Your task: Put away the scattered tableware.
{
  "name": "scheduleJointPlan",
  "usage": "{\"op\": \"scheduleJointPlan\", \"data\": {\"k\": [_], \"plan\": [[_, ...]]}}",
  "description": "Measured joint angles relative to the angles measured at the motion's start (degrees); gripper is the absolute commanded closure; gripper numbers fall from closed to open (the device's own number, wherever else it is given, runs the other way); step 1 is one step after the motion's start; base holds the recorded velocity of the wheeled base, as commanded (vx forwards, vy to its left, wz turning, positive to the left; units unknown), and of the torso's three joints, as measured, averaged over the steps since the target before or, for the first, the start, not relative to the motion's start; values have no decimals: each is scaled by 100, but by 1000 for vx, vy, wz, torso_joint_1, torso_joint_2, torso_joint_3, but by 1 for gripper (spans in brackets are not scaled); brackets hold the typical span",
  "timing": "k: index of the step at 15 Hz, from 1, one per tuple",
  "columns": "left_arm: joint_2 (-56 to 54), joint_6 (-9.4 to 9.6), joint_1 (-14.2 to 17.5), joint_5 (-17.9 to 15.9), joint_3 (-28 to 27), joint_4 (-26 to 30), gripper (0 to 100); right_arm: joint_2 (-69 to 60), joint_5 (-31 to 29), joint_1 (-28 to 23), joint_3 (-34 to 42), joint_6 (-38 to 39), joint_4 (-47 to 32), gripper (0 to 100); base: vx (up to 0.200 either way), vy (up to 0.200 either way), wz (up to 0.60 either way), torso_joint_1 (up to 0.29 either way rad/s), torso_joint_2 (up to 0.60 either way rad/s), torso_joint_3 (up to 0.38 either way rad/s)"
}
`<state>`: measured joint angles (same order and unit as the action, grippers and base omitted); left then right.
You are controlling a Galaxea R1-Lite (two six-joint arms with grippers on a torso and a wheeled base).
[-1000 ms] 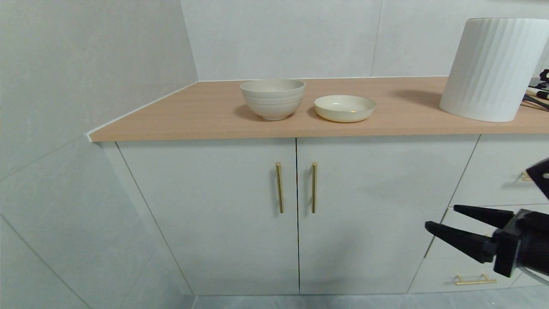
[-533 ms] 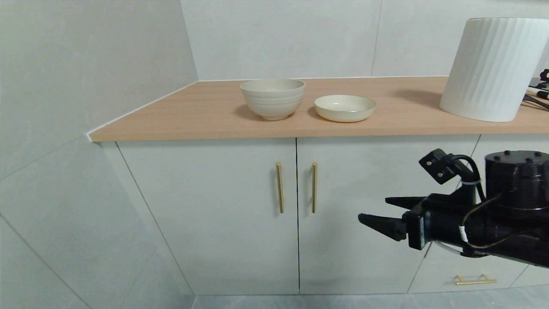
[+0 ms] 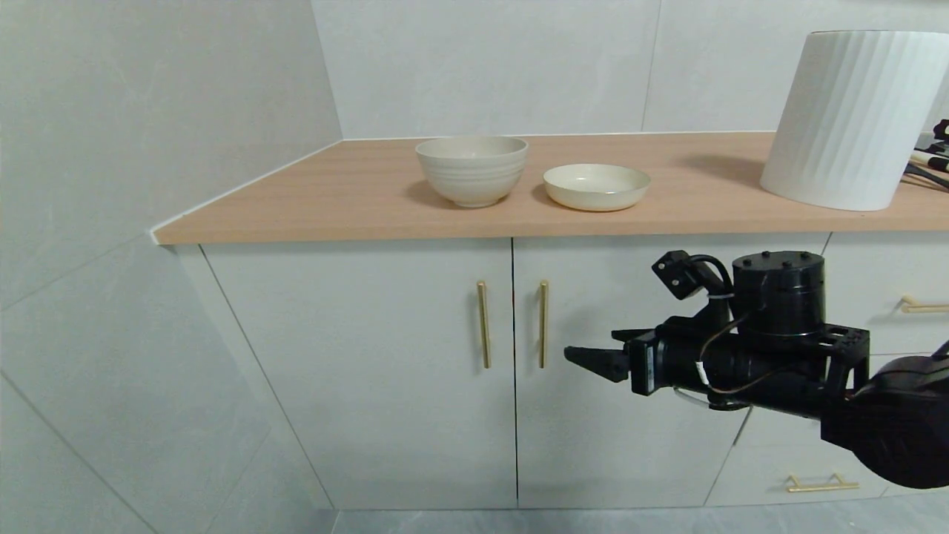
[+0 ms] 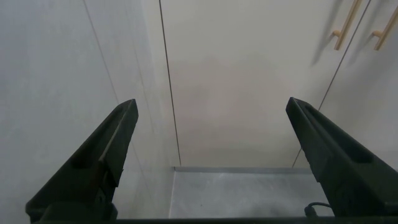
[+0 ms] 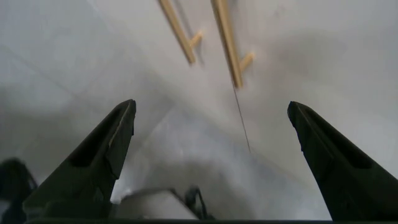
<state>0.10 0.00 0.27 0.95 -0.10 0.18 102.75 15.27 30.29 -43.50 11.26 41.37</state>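
Wooden tabletop (image 3: pixel 334 200) holds a ribbed bowl (image 3: pixel 471 170) beside a shallow dish (image 3: pixel 596 186); below, I see my right end effector (image 3: pixel 591 345) spread wide near the right door's brass handle (image 3: pixel 543 324).

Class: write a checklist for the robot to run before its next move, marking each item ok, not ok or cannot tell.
1. Right gripper open: ok.
2. Right gripper level with the right door handle, apart from it: ok.
3. Path between them clear: ok.
4. Bowl and plate upright on the countertop: ok.
5. Room inside the cabinet: cannot tell, doors shut.
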Motion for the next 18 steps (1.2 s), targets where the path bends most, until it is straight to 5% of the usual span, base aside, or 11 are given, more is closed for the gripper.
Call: {"op": "scheduleJointPlan", "data": {"k": [5,18], "plan": [[0,0,2,0,0,-2,0,833,5,236,-468,786,827,0,0,0,0,0,0,0],[0,0,-2,0,0,-5,0,1866,-28,473,-1002,1147,1517,0,0,0,0,0,0,0]]}}
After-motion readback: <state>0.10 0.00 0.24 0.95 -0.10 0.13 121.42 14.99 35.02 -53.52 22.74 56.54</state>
